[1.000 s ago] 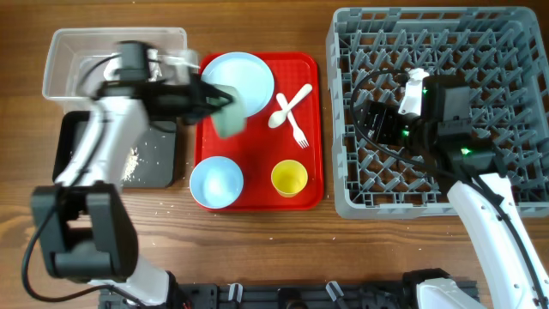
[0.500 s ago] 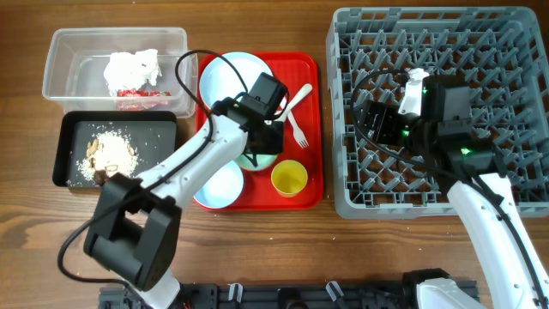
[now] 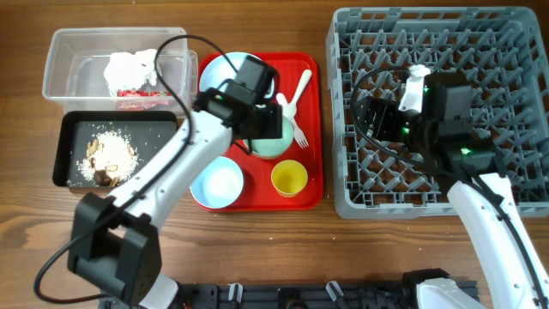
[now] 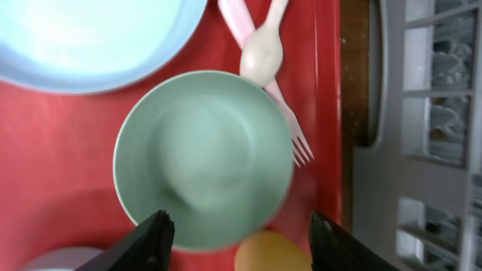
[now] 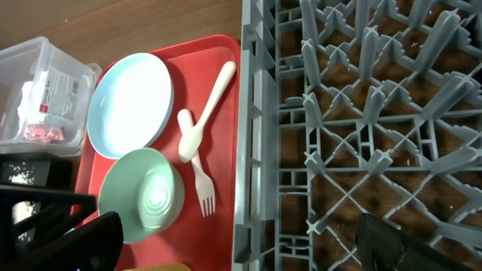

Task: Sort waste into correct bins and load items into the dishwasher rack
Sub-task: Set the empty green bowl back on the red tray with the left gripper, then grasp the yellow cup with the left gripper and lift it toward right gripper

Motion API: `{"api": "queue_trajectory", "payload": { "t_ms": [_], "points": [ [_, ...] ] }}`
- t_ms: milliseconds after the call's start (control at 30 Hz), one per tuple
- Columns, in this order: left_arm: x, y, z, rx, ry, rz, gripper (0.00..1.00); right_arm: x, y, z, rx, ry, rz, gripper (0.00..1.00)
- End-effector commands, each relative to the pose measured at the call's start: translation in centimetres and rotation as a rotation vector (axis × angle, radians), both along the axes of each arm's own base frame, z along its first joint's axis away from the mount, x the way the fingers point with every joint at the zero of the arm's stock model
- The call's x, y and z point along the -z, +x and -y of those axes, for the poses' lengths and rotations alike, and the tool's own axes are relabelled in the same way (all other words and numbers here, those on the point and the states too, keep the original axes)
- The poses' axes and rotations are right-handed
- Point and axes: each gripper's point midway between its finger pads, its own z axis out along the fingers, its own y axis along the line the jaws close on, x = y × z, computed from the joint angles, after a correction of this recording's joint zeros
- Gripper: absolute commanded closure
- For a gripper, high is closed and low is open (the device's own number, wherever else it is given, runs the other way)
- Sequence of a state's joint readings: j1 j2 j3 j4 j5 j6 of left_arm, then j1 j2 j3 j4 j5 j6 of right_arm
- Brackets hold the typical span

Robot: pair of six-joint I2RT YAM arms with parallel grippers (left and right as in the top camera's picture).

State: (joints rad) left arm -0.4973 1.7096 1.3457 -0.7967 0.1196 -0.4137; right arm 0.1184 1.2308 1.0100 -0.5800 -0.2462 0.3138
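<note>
Mint bowl (image 4: 203, 154) sits upright on the red tray (image 4: 53, 173), right under and just ahead of my L gripper (image 4: 239, 224). My L fingers (image 4: 154, 241) are about half open, one on each side of the bowl's near rim, w/ nothing clamped.

Ahead-left of that gripper is the pale blue plate (image 4: 90, 38), just beside the bowl, also on the tray. Ahead-right, the spoon (image 4: 262, 53) has its scoop end at the bowl's far rim and lies across the fork (image 4: 290, 128); the fork's tines are at the bowl's right side. The yellow cup (image 4: 271, 254) is below the gripper on the near side, a bit right of centre. The blue bowl (image 3: 216, 183) is near-left.

Well off to the gripper's left is the clear tub (image 3: 64, 51), w/ the napkin (image 3: 130, 67) and wrapper scrap (image 3: 137, 93) inside. The black tray (image 3: 154, 129) is just nearer me than the tub and holds the crumbs (image 3: 107, 153).

To the right is the rack (image 3: 480, 51). My R gripper (image 5: 239, 226) hangs over the rack's left part, by the wall next to the red tray. Its fingers are apart and hold nothing, w/ pegs ahead and to the right.
</note>
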Motion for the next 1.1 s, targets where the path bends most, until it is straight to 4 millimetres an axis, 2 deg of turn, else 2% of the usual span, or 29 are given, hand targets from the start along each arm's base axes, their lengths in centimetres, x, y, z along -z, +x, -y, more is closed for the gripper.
{"api": "queue_trajectory", "payload": {
  "t_ms": [0,100,200,300,400,467,533,633,733,833,933,1067],
  "points": [
    [-0.9,-2.9,1.0,0.034,-0.117,-0.142,0.44,-0.6,0.4,-0.3,-0.007,0.016,0.013,0.00],
    [0.6,-6.5,1.3,0.077,-0.052,-0.257,0.45,-0.7,0.4,-0.3,-0.007,0.017,0.017,0.00],
    [3.1,-8.7,2.4,0.130,-0.017,-0.305,0.44,-0.6,0.4,-0.3,-0.006,0.017,0.015,0.00],
    [5.4,-9.4,2.1,0.099,0.042,-0.349,0.50,-0.6,0.3,-0.3,-0.005,0.019,0.010,0.00],
    [6.6,-9.0,1.6,0.076,0.080,-0.361,0.55,-0.5,0.3,-0.2,-0.004,0.018,0.005,0.00],
    [7.0,-9.0,1.6,0.075,0.085,-0.366,0.66,-0.4,0.2,-0.2,-0.005,0.018,0.003,0.00],
    [7.3,-8.8,1.8,0.076,0.085,-0.365,0.94,-0.4,0.2,-0.2,-0.004,0.018,0.003,0.00],
    [6.8,-8.2,1.8,0.064,0.058,-0.355,0.96,-0.4,0.2,-0.3,-0.005,0.019,0.003,0.00],
    [4.6,-6.8,1.7,0.037,-0.052,-0.356,0.96,-0.6,-0.1,-1.0,-0.040,0.053,-0.002,0.00],
    [0.4,-5.1,1.6,0.067,-0.284,-0.343,0.96,-1.0,-0.5,-2.4,-0.104,0.110,-0.005,0.00],
    [-3.8,-3.6,0.4,0.076,-0.542,-0.325,0.96,-2.5,-1.1,-5.3,-0.261,0.237,0.028,0.00],
    [-10.2,-1.9,-1.0,0.169,-0.940,-0.256,0.96,-6.0,-2.0,-10.1,-0.583,0.466,0.136,0.00]
  ]
}}
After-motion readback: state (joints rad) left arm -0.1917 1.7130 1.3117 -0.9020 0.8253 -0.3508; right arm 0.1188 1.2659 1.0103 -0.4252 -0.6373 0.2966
